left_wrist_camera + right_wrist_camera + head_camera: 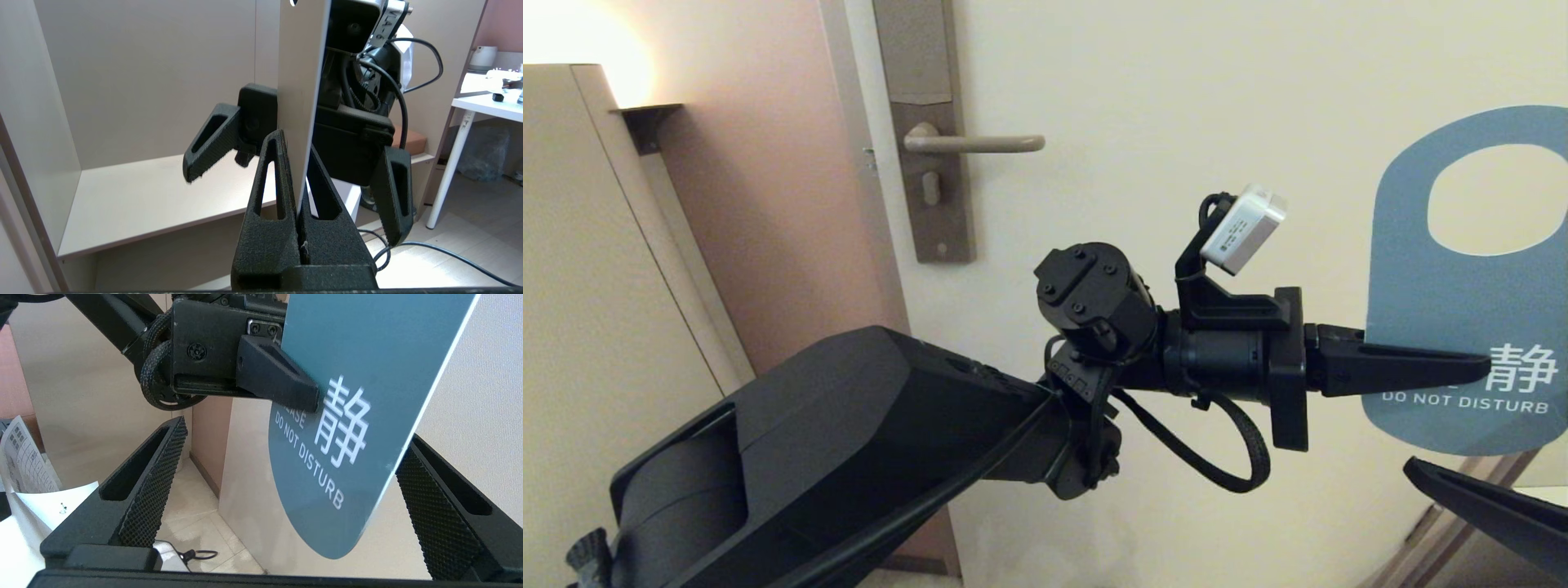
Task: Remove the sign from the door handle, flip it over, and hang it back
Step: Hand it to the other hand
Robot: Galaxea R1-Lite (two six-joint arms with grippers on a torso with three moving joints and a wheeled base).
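Observation:
The sign (1445,327) is off the door handle (980,144) and hangs in the air to the right of it. Its teal "DO NOT DISTURB" side faces my head camera, hole end up. My left gripper (1474,367) is shut on the sign's lower half from the left; in the left wrist view the sign (304,81) shows edge-on between the pressed fingers (282,171). My right gripper (294,433) is open, with the sign's rounded lower end (327,490) between its fingers, touching neither. One of its fingers (1486,506) shows low right in the head view.
The bare lever sits on a tall brown backplate (927,82) with a thumb-turn (929,188) below it. A beige cabinet (572,286) stands left of the door. Behind the grippers are a low shelf (143,192) and a white table (486,104).

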